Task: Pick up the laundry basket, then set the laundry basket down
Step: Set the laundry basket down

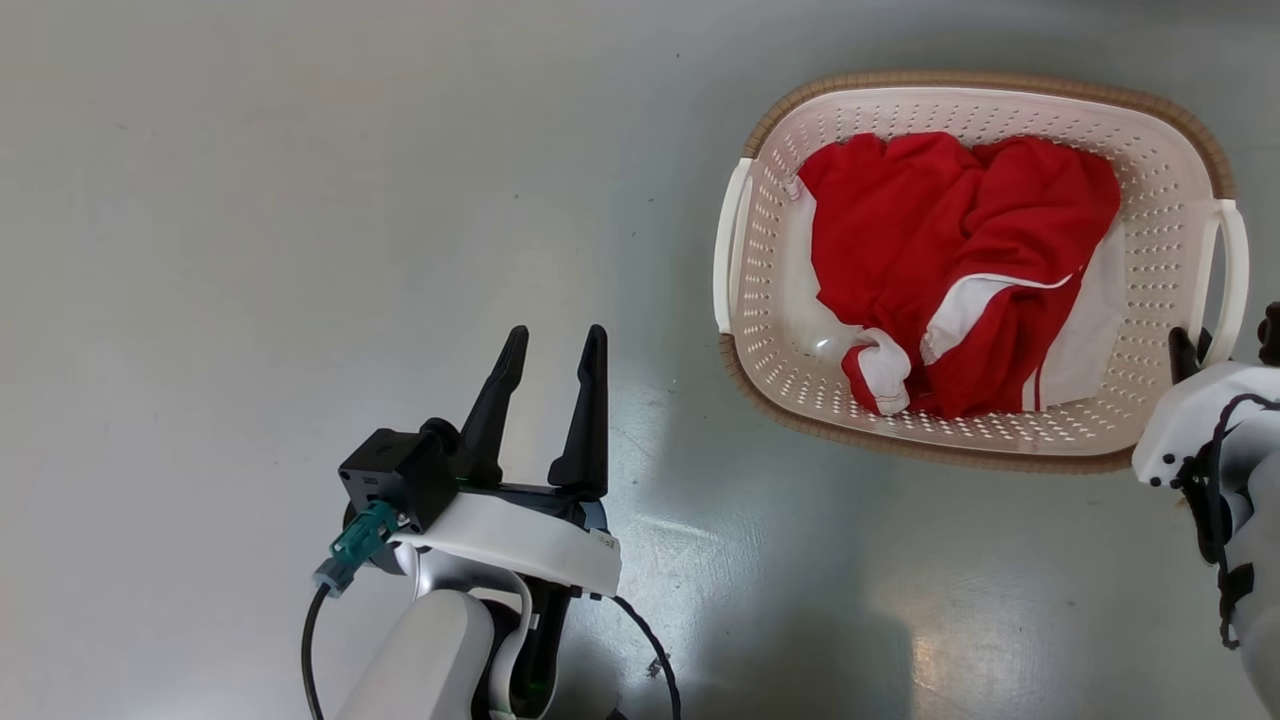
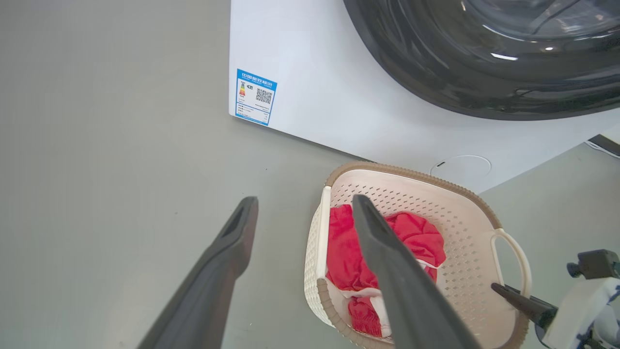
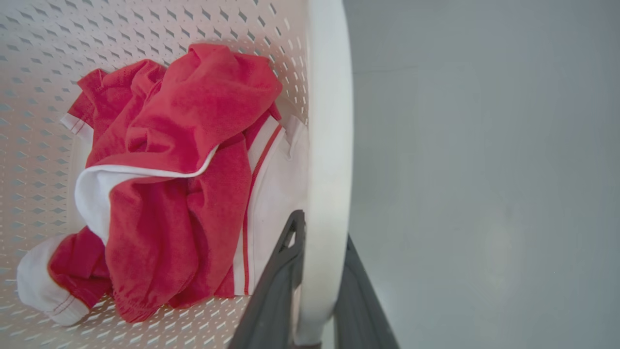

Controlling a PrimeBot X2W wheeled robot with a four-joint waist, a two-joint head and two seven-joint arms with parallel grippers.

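- We see the laundry basket (image 1: 765, 260) standing on the grey floor (image 1: 300, 200) at 2 o'clock in the head view, with a red-and-white garment (image 1: 950, 230) heaped inside.
- Our right gripper (image 3: 323, 232) pinches its 3 o'clock loop handle (image 1: 1240, 260). The left gripper (image 1: 557, 335), at 7 o'clock, is spread wide and empty.
- Lifted by one smooth handle, the basket could tilt, slip or spill.
- It has perforated cream plastic walls, a woven-look brown rim and rounded corners.

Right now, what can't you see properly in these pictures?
Laundry basket floor: head view, red clothes cover it.
Washing machine: left wrist view, top edge cuts it off.
Blue label: same view, print too small.
Right gripper: head view, right edge cuts it; squeezing the handle or not, unclear.
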